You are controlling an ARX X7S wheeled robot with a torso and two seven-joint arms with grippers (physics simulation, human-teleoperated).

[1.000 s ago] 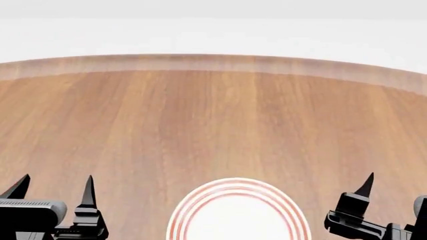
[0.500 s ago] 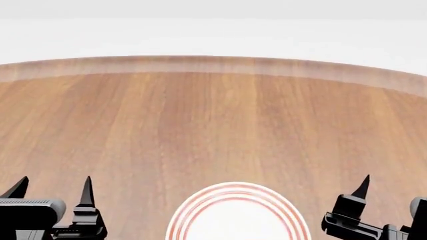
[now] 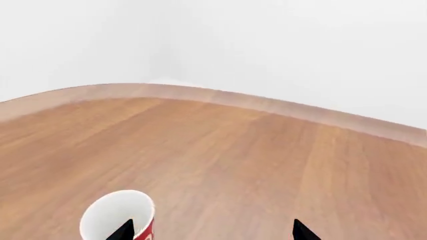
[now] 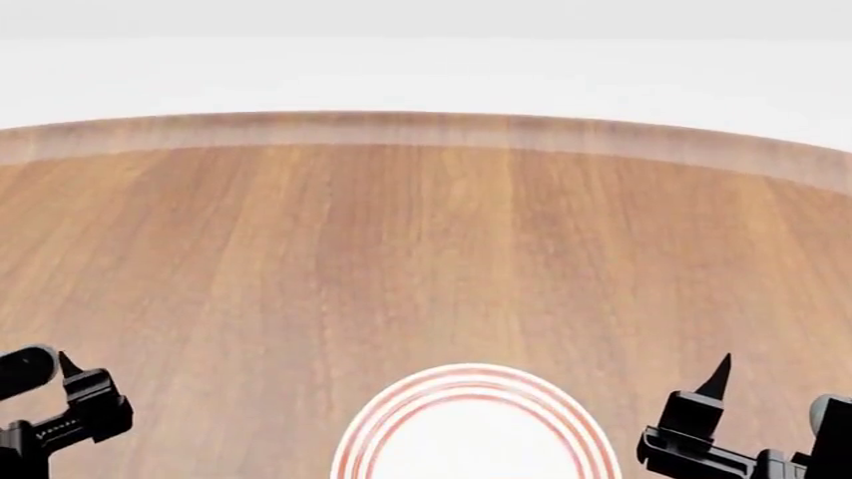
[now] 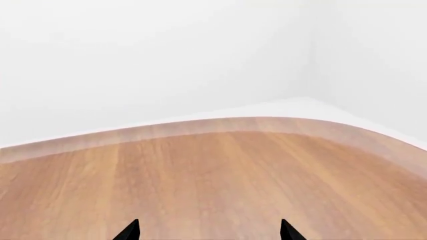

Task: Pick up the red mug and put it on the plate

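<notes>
The red mug point(image 3: 119, 219), white inside with a red wall, stands upright on the wooden table in the left wrist view, cut off by the frame edge. It does not show in the head view. My left gripper point(image 3: 212, 233) is open, and one fingertip point(image 3: 124, 231) overlaps the mug's rim, so the mug stands at that finger and not between the jaws. The plate point(image 4: 473, 424), white with red rings, lies at the near middle of the head view, between my left gripper point(image 4: 67, 389) and my right gripper point(image 4: 759, 424). My right gripper point(image 5: 209, 233) is open and empty.
The wooden table point(image 4: 426, 249) stretches ahead to a curved far edge point(image 4: 426, 125), with a white wall behind. That edge also shows in the left wrist view point(image 3: 267, 102) and in the right wrist view point(image 5: 220, 125). No other objects are in view.
My left gripper has turned and swung left and a little higher in the head view; its two upright fingertips no longer stand there. My right gripper has sunk slightly. The plate has not moved.
</notes>
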